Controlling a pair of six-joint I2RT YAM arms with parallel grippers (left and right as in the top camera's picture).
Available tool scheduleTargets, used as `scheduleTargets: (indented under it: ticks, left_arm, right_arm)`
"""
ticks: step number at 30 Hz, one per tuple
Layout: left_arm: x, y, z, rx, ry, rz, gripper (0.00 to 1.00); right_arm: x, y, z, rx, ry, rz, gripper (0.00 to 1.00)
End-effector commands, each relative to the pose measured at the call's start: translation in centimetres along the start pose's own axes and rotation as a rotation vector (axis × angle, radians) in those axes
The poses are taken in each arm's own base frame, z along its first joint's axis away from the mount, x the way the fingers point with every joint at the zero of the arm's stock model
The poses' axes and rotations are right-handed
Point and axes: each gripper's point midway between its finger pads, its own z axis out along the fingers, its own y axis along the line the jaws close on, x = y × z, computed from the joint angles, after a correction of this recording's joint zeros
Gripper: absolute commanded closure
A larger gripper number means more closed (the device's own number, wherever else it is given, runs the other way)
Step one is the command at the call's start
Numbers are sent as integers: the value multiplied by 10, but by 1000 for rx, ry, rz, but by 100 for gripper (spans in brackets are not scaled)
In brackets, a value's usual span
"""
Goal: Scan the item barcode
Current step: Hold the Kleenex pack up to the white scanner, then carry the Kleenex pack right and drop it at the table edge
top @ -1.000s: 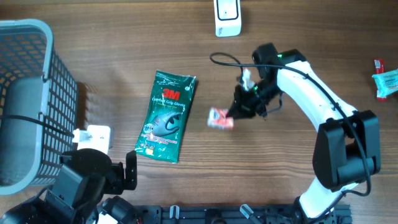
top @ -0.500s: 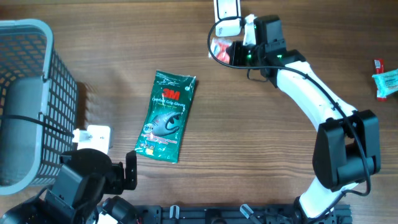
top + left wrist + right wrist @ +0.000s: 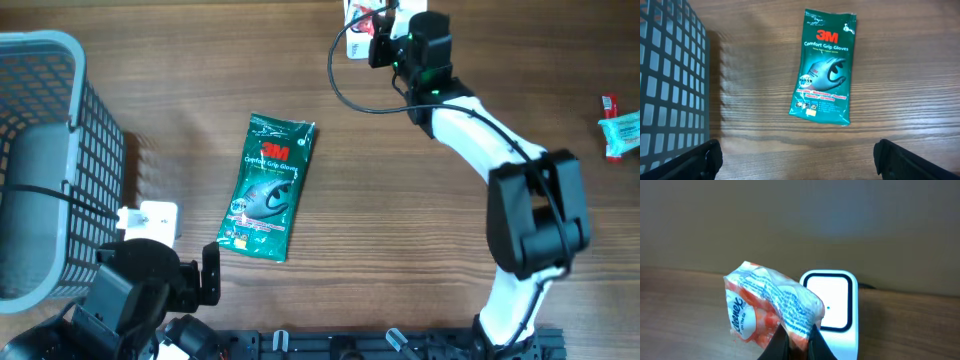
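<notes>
Clamping a tissue pack, the right fingers hold it just before the scanner at the table's far edge (left fingers spread wide, empty).

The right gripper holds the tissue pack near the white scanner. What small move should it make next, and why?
Probably slide the Kleenex pack sideways until it sits squarely before the scanner window, turning it slightly. The right gripper is shut on the pack's lower edge, and the pack overlaps only one edge of the scanner; no barcode shows in the wrist view.
</notes>
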Motion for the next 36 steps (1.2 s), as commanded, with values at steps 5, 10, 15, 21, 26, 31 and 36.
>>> scheduleTargets:
  ticks: [5, 10, 15, 21, 26, 31, 36]
  left_arm:
    - [-2, 2, -2, -6, -13, -16, 0]
    - [-2, 2, -2, -6, -13, -16, 0]
    - [-2, 2, -2, -6, -13, -16, 0]
    - [-2, 2, -2, -6, -13, -16, 0]
    - [-2, 2, -2, -6, -13, -16, 0]
    - [-2, 2, -2, -6, -13, -16, 0]
    - [-2, 2, -2, -6, -13, -16, 0]
  right_arm:
    - [-3, -8, 42, 21, -90, -18, 96]
    - [-2, -12, 65, 33, -107, -21, 96]
    - [-16, -21, 62, 86, -125, -17, 96]
    - [-57, -79, 23, 206, -97, 84, 96]
    - [-53, -214, -50, 563, 38, 151, 96]
    - [3, -343, -142, 870, 239, 278, 95]
    - [41, -424, -229, 1054, 323, 412, 96]
